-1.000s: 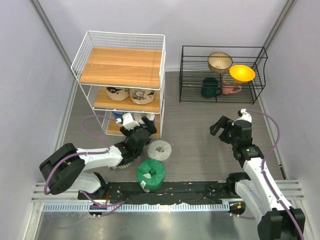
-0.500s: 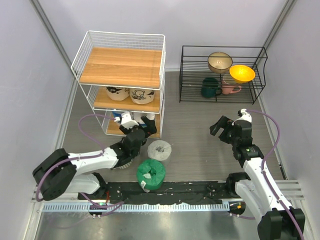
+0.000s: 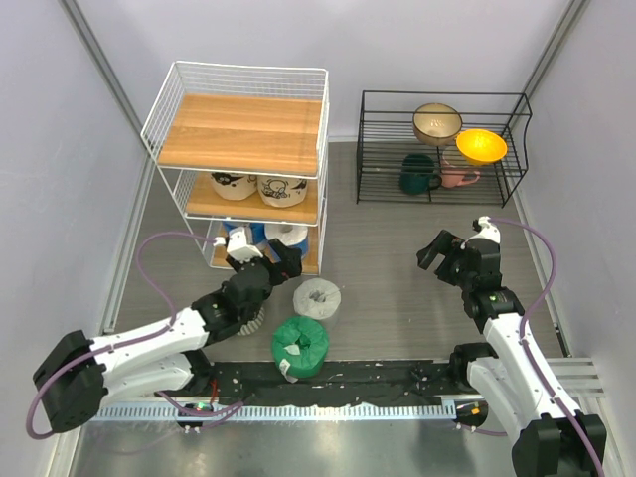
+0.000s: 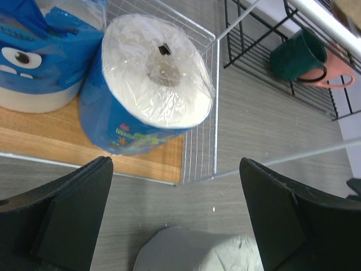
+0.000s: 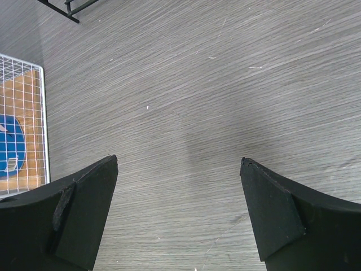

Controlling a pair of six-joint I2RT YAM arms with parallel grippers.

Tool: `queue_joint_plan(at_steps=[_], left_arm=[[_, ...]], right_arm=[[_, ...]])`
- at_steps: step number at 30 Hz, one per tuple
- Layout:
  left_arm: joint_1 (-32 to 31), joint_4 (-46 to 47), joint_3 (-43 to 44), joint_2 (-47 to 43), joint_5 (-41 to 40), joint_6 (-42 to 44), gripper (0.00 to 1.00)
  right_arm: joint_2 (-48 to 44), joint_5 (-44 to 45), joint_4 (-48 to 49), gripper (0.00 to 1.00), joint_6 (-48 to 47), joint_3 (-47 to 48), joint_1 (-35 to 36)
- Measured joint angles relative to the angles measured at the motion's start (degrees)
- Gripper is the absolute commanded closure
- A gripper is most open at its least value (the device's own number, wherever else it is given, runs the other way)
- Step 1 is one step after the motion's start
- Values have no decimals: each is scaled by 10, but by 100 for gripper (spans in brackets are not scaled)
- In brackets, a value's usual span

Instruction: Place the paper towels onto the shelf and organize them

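The shelf (image 3: pixel 238 149) stands at the back left. Two tan paper towels (image 3: pixel 234 184) (image 3: pixel 281 189) sit on its middle tier. On its bottom board stand a blue roll (image 4: pixel 39 51) and a blue-white roll (image 4: pixel 148 84), side by side. A grey roll (image 3: pixel 317 297) and a green roll (image 3: pixel 300 343) stand on the table in front of the shelf. My left gripper (image 3: pixel 266 256) hangs open just in front of the bottom tier, above the grey roll (image 4: pixel 197 251), holding nothing. At the right, my right gripper (image 3: pixel 449 248) is open over bare table (image 5: pixel 179 161).
A low black wire rack (image 3: pixel 442 149) at the back right holds a gold bowl (image 3: pixel 437 122), a yellow bowl (image 3: pixel 481 146), a green mug (image 3: pixel 417 175) and a pink mug (image 3: pixel 455 177). A black strip and rail run along the near edge (image 3: pixel 328 378).
My left arm has drawn back from the shelf's bottom tier toward the near left. The blue-white roll it covered now shows standing on that board. The right arm has not moved.
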Motion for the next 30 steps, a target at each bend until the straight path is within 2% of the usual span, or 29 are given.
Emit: queue_joint_plan(at_steps=[6,13,20,30], left_arm=[[-1,-118,11,-68,103,4,0],[-14,-205,23,-79,241,27,0],[-17,-256,47,-46,281,60,0],[-17,-279,89,13,285,82,2]], right_arm=[[13,0,1,5,-2,0,0],[20,0,5,4,-2,0,0],[20,0,7,5,-2,0,0],[17,0,9,5,-2,0,0]])
